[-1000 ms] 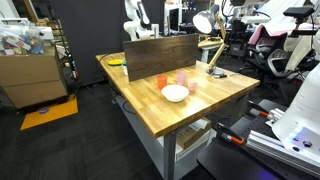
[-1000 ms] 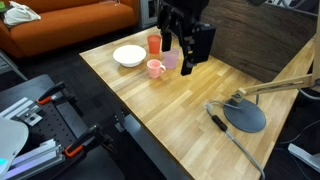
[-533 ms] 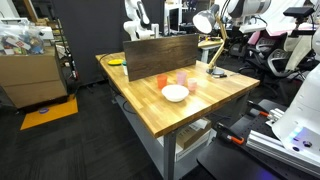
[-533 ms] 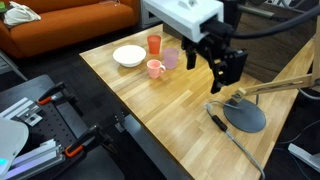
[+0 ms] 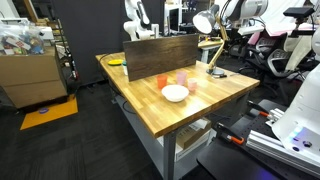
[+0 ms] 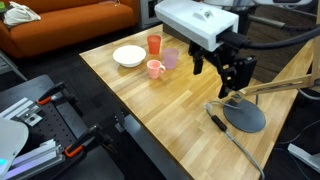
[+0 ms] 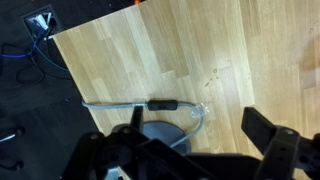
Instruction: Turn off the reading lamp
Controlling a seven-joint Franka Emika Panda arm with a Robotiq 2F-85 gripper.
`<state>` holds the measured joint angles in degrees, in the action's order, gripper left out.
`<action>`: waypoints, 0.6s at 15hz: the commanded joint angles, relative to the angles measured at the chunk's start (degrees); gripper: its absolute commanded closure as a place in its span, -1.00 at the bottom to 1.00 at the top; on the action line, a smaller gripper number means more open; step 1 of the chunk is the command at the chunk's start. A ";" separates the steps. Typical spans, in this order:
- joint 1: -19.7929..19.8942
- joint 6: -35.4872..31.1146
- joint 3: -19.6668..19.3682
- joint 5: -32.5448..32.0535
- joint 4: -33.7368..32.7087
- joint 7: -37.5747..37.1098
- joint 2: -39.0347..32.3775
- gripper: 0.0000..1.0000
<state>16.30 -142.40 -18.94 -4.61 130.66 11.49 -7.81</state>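
Fingers [image 6: 244, 76] hang spread apart and empty, tips aimed down at the wooden counter [image 6: 150, 108]. In the wrist view a wide gap shows between the two dark fingertips [image 7: 275, 150]. The white wrist block [image 6: 195, 20] sits level above them, and the rest of the arm reaches away past the upper edge of that exterior view.

The reading lamp [image 5: 209, 43] stands at the counter's far corner. Its dark round base [image 6: 245, 115] lies just under the fingers, and in the wrist view it shows low in the gap between them [image 7: 165, 135]. The tips do not touch it. The wooden lamp arm [image 6: 285, 84] leaves the base right behind the fingers and slants away from them. The dome head [image 5: 203, 22] is raised above the counter.

A cord with an inline switch [image 7: 165, 104] lies flat on the wood just beyond the base. A white bowl [image 6: 128, 55], orange cup [image 6: 154, 44], pink mug [image 6: 155, 68] and pale purple cup [image 6: 171, 59] sit grouped well apart from the fingers.
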 commanded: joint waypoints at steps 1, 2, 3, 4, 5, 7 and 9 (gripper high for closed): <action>0.53 -0.19 0.59 -1.22 -0.18 -1.29 -0.18 -1.00; 0.45 -1.29 0.57 -1.29 -0.33 -2.28 -0.52 -1.00; 0.49 -1.67 0.67 -0.95 -0.59 -2.44 -0.75 -1.00; 0.63 -2.62 0.75 -0.46 -1.13 -2.53 -1.45 -1.00; 0.85 -3.25 0.95 0.61 -1.68 -2.10 -2.13 -1.00; 1.42 -4.02 1.51 3.62 -3.25 -0.63 -4.30 -1.00; 1.73 -3.69 2.19 5.23 -5.39 0.55 -7.61 -1.00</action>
<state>16.42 -145.58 -18.51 -1.93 128.77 10.19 -10.76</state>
